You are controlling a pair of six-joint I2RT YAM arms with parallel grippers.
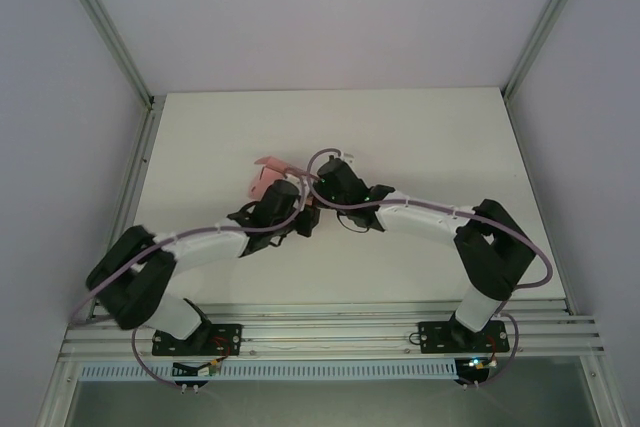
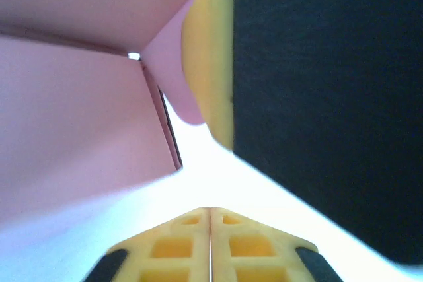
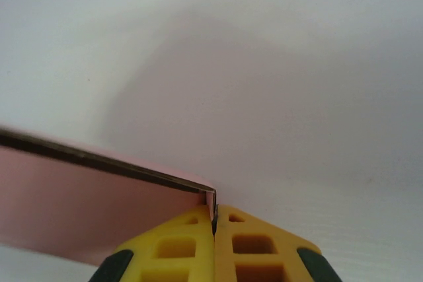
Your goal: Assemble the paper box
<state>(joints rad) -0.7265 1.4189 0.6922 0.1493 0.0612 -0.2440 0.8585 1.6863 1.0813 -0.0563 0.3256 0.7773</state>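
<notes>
The pink paper box (image 1: 266,175) lies partly folded at the middle of the table, half hidden under both wrists. In the left wrist view its panels (image 2: 73,130) meet at a corner crease above and left of my fingers. My left gripper (image 2: 210,211) is shut with nothing seen between its fingers, a little short of the card; in the top view it (image 1: 300,209) sits just right of the box. My right gripper (image 3: 214,212) is shut on the corner of a pink flap (image 3: 79,209) that runs off to the left. From above, the right gripper (image 1: 318,185) is at the box's right edge.
The white table (image 1: 420,137) stretches away on all sides of the box, bounded by white walls and aluminium posts. The right gripper's yellow finger (image 2: 211,57) and black body (image 2: 317,97) stand very close in front of the left wrist camera.
</notes>
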